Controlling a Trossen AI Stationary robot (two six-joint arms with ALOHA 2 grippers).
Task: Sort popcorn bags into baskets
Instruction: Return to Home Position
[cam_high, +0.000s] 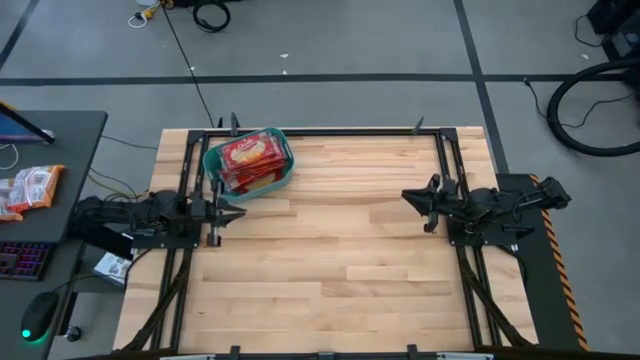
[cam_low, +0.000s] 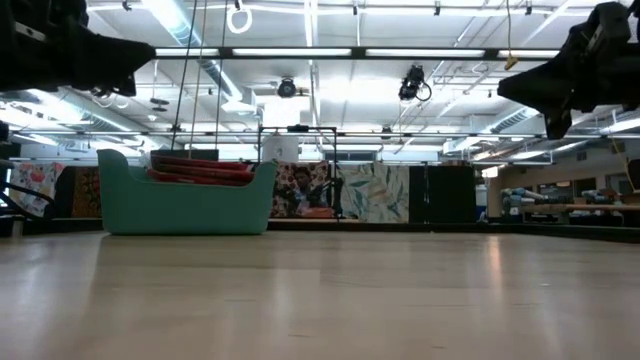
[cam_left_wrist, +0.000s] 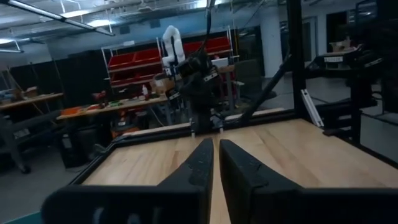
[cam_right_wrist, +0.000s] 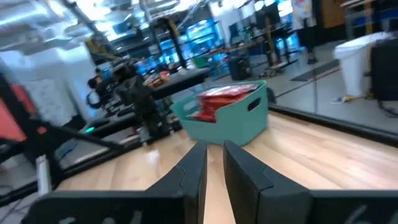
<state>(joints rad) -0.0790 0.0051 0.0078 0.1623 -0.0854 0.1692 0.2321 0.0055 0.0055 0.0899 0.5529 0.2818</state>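
Wooden table lies bare across the frame's middle. At its left edge the left gripper holds nothing, fingers nearly together, just below the basket; the right gripper at right likewise. Farther up-left, red bags fill the basket.

Teal tub wall hiding most of popcorn bags in low view; only top edges showing. Bag count inside too small to tell from above. Red packets on side desk being cut by frame edge.
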